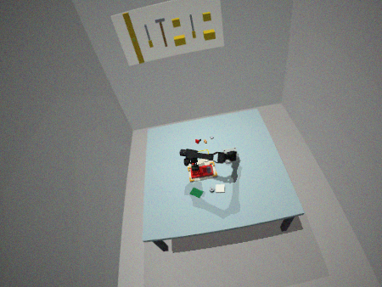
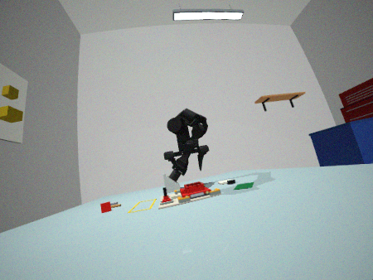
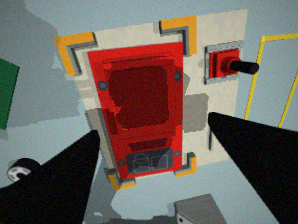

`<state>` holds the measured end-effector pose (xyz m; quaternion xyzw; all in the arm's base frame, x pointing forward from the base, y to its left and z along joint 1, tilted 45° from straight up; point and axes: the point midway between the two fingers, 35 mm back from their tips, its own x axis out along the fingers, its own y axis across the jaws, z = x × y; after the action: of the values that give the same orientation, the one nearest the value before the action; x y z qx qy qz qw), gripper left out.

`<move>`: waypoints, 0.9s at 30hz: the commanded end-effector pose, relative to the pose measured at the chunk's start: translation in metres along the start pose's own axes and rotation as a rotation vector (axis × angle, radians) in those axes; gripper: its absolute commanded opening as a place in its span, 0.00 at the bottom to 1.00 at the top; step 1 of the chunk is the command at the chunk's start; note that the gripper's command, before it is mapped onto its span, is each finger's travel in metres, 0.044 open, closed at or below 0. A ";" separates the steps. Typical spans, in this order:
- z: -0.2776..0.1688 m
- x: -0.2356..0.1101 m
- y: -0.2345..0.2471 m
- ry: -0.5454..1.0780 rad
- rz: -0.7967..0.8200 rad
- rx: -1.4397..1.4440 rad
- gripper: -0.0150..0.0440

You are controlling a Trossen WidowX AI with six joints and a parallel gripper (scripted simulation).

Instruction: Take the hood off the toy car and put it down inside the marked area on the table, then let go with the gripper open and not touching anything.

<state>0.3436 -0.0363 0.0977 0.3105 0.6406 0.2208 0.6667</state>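
Two dark fingers of the tool [image 3: 155, 150] stand wide apart, empty, above the red toy car [image 3: 140, 110] on its cream plate [image 3: 220, 107]. Its hood [image 3: 148, 161], seemingly light, rigid plastic, likely suits an edge pinch.

Matt pale-blue tabletop [image 1: 255, 187]; smooth red plastic-looking toy car [image 3: 142, 107] on it; matt black gripper [image 3: 155, 150] fingers above car.

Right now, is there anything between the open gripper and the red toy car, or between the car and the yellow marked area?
Nothing visible stands between the gripper and the car. The gripper hangs open above the red toy car, holding nothing. Towards the yellow marked area, only the red post with a black knob stands, on the base plate at that side, so lift the hood over it.
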 end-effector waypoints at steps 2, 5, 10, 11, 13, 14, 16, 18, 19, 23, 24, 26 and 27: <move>0.000 0.004 0.000 -0.003 0.003 0.004 1.00; 0.000 0.006 0.000 -0.003 0.003 0.004 1.00; 0.000 0.010 0.000 -0.003 0.003 0.004 1.00; 0.001 0.011 0.001 -0.003 0.003 0.004 1.00; 0.001 0.012 0.001 -0.003 0.003 0.004 1.00; 0.001 0.013 0.001 -0.003 0.004 0.004 1.00; 0.001 0.015 0.001 -0.003 0.004 0.004 1.00; 0.001 0.016 0.001 -0.003 0.004 0.004 1.00; 0.001 0.017 0.001 -0.003 0.004 0.004 1.00; 0.001 0.020 0.001 -0.003 0.004 0.004 1.00; 0.000 0.021 0.001 -0.003 0.004 0.004 1.00; 0.000 0.023 0.001 -0.003 0.004 0.004 1.00; 0.000 0.023 0.001 -0.003 0.004 0.004 1.00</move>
<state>0.3459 -0.0212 0.0833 0.3107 0.6404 0.2207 0.6668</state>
